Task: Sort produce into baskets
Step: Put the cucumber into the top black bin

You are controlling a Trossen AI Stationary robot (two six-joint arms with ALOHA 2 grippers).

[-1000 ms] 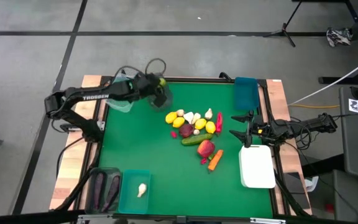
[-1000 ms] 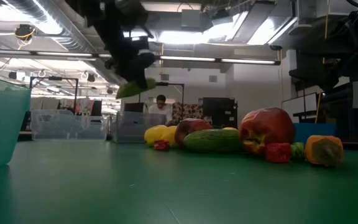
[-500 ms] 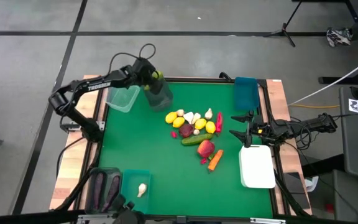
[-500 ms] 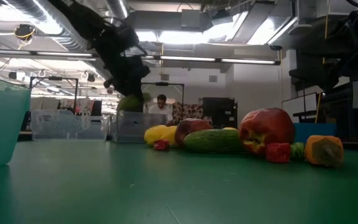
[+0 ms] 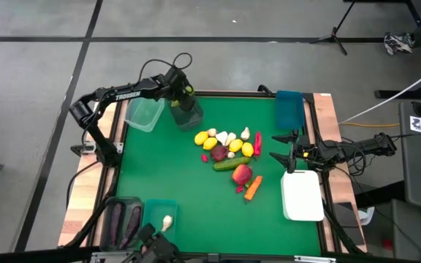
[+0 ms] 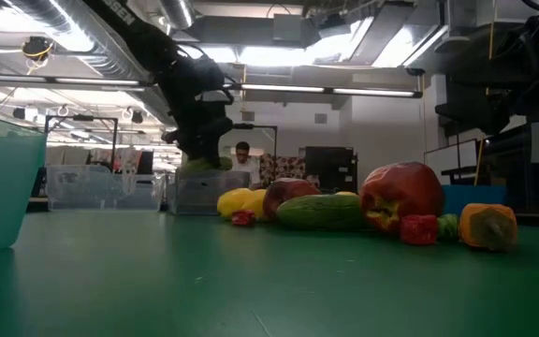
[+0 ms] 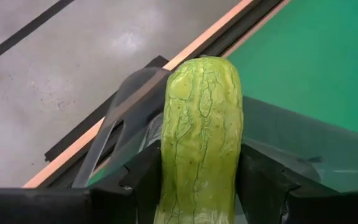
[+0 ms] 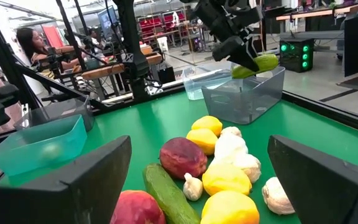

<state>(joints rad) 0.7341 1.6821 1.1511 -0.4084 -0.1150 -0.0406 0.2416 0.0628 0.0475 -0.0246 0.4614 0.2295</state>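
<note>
Above the smoky grey tub [image 5: 186, 113], at the table's far edge, my left gripper [image 5: 180, 90] is pinching a green cucumber [image 7: 201, 137] between both fingers, the cucumber hanging over the tub's opening and partly across its rim. Beside the grey tub sits the clear tub [image 5: 143, 115]; on the near side of the grey tub, mid-table, lies the pile of remaining produce [image 5: 230, 150]: lemons, garlic bulbs, another cucumber, red fruits and a carrot. My right gripper [image 5: 280, 149] waits past that pile, well away from the grey tub, fingers spread wide and holding nothing. As I judge it, the risk is letting go while the cucumber straddles the grey tub's wall: it is long, so one end could catch the rim and tip it out onto the green mat or off the table edge behind the tub.
</note>
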